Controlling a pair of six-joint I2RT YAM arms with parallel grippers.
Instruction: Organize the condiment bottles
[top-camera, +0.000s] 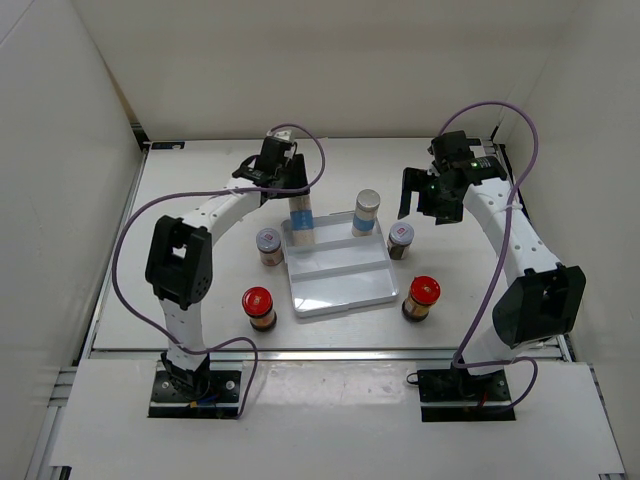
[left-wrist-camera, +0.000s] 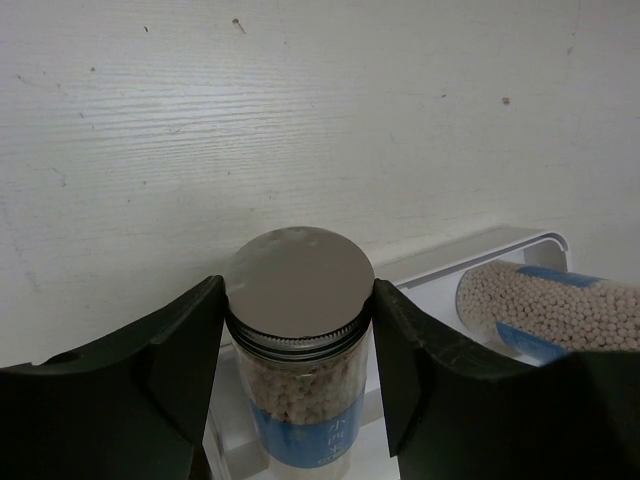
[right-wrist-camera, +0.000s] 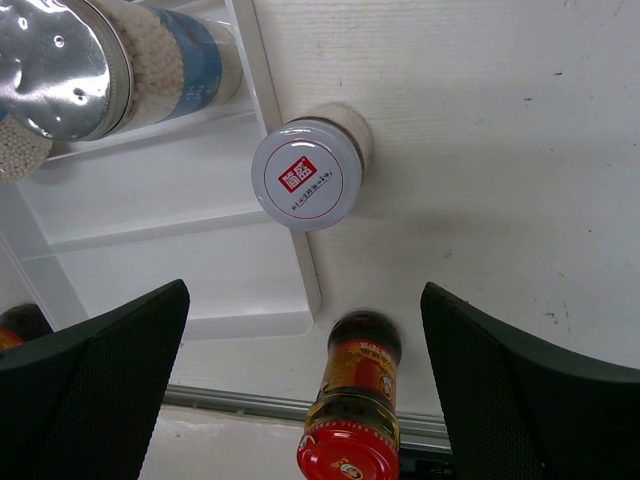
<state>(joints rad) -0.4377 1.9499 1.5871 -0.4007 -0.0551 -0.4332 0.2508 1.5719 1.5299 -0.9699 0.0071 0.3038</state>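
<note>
My left gripper (top-camera: 293, 190) (left-wrist-camera: 298, 325) is shut on the silver cap of a tall white bottle with a blue label (top-camera: 301, 222) (left-wrist-camera: 298, 300), which stands at the back left corner of the white tray (top-camera: 345, 290). The second tall white bottle (top-camera: 366, 212) (left-wrist-camera: 545, 310) stands in the tray's back right. My right gripper (top-camera: 425, 205) (right-wrist-camera: 305, 400) is open and empty, hovering above a short white-lidded jar (top-camera: 400, 239) (right-wrist-camera: 308, 175) just right of the tray. The other short jar (top-camera: 269, 245) stands left of the tray. Red-capped bottles stand at front left (top-camera: 259, 307) and front right (top-camera: 422, 297) (right-wrist-camera: 352, 420).
The tray (right-wrist-camera: 160, 250) has ridges dividing it into rows; its front rows hold nothing. White walls enclose the table on the left, back and right. A metal rail (right-wrist-camera: 250, 405) runs along the table's near edge.
</note>
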